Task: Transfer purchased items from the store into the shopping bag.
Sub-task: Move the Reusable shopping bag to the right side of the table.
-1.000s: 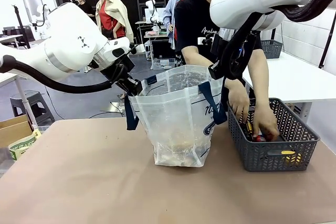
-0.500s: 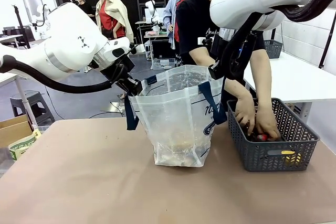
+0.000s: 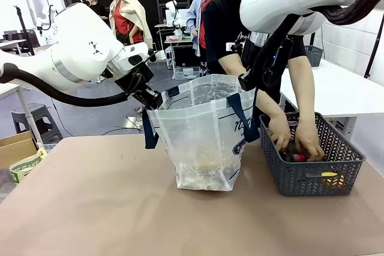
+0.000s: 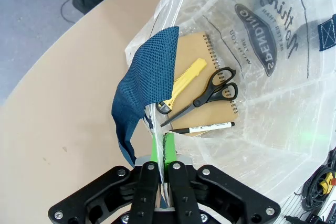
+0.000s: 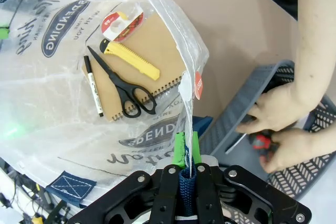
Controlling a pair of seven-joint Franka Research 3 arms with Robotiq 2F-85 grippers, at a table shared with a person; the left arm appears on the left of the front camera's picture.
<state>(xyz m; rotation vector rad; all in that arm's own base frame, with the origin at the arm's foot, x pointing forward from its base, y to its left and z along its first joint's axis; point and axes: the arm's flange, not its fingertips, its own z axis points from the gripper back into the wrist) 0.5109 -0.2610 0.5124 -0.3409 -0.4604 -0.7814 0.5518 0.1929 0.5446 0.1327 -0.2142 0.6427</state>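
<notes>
Tan table (image 3: 90, 208): carrying the shopping bag (image 3: 204, 142) mid-table, with the store (image 3: 312, 175) sitting just right of it.
Bag bottom: brown notebook (image 4: 191, 51), scissors (image 4: 210, 92), yellow cutter (image 4: 186, 77) and marker (image 4: 202, 127) lying flat.
Left gripper (image 4: 161, 148): pinching the bag's rim beside a navy strap.
Right gripper (image 5: 187, 153): clamping the other strap.
Person's hands (image 3: 309, 142): reaching into the store.

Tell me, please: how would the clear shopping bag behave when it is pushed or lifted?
Probably floppy: the shopping bag has thin wrinkled film, and jaws pinch its rim and strap. Probably light: inside lie a notebook, scissors, cutter and marker. Pushed, it would likely crumple, not slide.
</notes>
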